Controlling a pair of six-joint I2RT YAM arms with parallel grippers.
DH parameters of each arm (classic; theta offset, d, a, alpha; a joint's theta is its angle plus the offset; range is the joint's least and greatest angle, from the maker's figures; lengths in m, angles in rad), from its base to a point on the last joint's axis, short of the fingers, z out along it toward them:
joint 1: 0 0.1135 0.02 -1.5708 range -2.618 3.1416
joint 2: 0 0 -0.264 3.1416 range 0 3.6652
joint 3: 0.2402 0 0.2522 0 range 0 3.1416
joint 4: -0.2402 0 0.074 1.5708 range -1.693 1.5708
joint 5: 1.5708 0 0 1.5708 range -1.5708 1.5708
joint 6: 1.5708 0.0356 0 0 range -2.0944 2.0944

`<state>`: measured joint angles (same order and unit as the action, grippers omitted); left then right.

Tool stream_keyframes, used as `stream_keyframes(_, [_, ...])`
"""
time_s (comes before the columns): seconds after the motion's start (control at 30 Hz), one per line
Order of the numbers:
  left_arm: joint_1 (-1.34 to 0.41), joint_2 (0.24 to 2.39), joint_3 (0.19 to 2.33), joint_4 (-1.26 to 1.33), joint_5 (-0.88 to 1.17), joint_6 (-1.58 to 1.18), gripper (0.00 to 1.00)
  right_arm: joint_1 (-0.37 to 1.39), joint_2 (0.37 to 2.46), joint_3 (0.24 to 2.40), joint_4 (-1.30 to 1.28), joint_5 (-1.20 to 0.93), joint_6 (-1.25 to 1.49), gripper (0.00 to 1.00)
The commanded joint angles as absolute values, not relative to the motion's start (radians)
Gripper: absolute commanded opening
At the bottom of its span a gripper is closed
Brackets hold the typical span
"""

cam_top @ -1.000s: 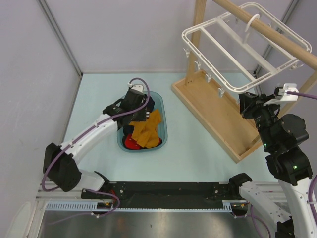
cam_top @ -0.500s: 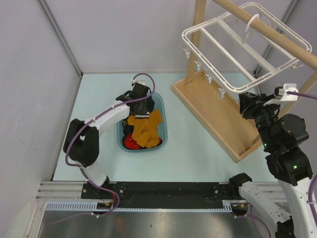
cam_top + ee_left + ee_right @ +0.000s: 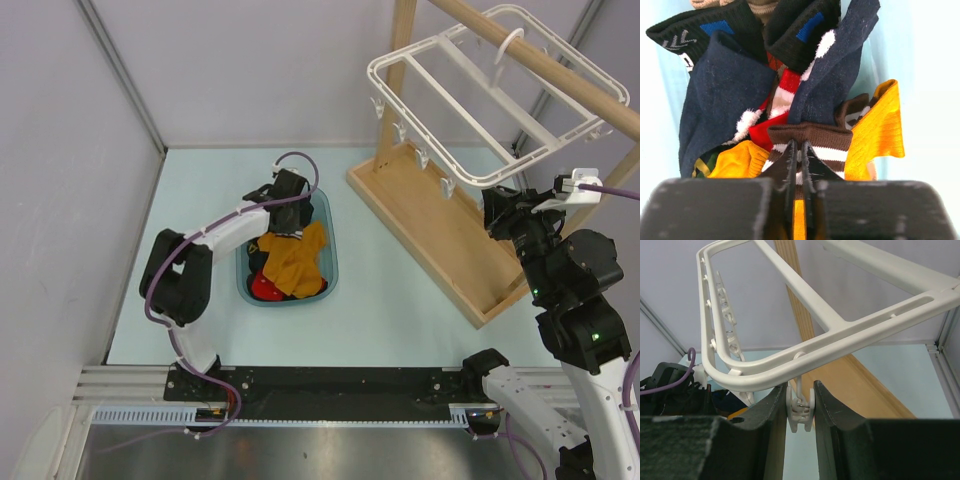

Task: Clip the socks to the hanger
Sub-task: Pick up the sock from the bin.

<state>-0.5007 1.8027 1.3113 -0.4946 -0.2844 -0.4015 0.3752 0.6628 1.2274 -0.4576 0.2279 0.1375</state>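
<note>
From above, a blue tub [image 3: 331, 268] sat on the table with mustard socks [image 3: 296, 262] heaped inside it. The left gripper [image 3: 288, 216] reached into the tub's far end. The white hanger [image 3: 478, 181] hung well to the right of the tub and beyond it, with the right gripper [image 3: 495, 205] at its near corner.

The left wrist camera showed the left gripper [image 3: 799, 148] pressed together inside the tub, pinching a brown, white-striped sock by its cuff; navy socks [image 3: 722, 97] and a red sock [image 3: 764, 134] lay behind.

The right wrist camera showed the right gripper [image 3: 800, 391], far from the tub, squeezing a white clip [image 3: 800, 412] dangling from the hanger [image 3: 771, 374].
</note>
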Motion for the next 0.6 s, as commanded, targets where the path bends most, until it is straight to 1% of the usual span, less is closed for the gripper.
stream_keyframes(0.0, [-0.494,1.773,1.347,-0.495,-0.250,-0.402,0.00,0.373,0.666,1.261,-0.456,0.227,0.127,0.00])
stream_keyframes(0.2, [-0.495,1.606,1.332,-0.523,-0.282,-0.379,0.00,0.373,0.660,1.261,-0.454,0.230,0.129,0.00])
stream_keyframes(0.33, [-0.497,1.477,1.296,-0.497,-0.261,-0.321,0.03,0.373,0.661,1.261,-0.456,0.230,0.132,0.00])
stream_keyframes(0.43, [-0.502,1.378,1.260,-0.447,-0.213,-0.270,0.03,0.373,0.663,1.261,-0.454,0.227,0.135,0.00])
stream_keyframes(0.57, [-0.511,1.267,1.180,-0.309,-0.086,-0.210,0.02,0.373,0.660,1.261,-0.449,0.212,0.138,0.00])
